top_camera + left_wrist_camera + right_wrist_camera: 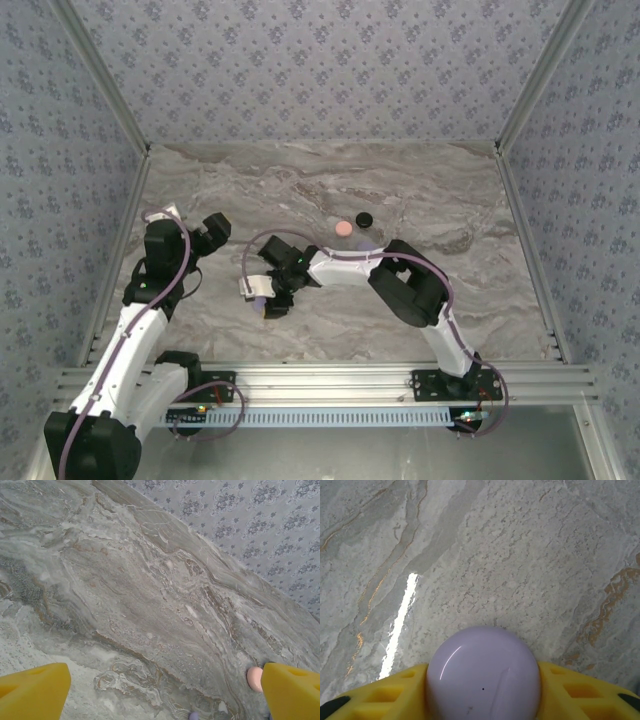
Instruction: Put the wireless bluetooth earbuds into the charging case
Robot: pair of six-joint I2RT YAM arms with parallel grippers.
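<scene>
As the right arm folds across toward the middle of the marble table [450, 190], the right gripper [277, 295] sits low over the surface, in front of the left arm. From its wrist camera I see its yellow fingers [395, 692] hugging either side of a smooth, rounded lavender charging case [483, 672]. No gap shows between finger and case, so it looks clasped. A faint seam line runs down the case's glossy face, and bare marble lies beyond it.

The left gripper [212, 233] hangs over the left side of the table. Its two fingers are spread wide, with nothing between them but marble.

Farther back, past the right arm's forearm, a pink disc [344, 228] and a black disc [364, 218] lie just beside each other on the table. The earbuds are too small for me to pick out from above. In the left wrist view a pale pink rounded piece [254, 678] lies on the marble, partly hidden behind the right-hand finger. A tiny lavender nub [193, 715] pokes in at the bottom edge. Whether either one is an earbud I cannot tell.
</scene>
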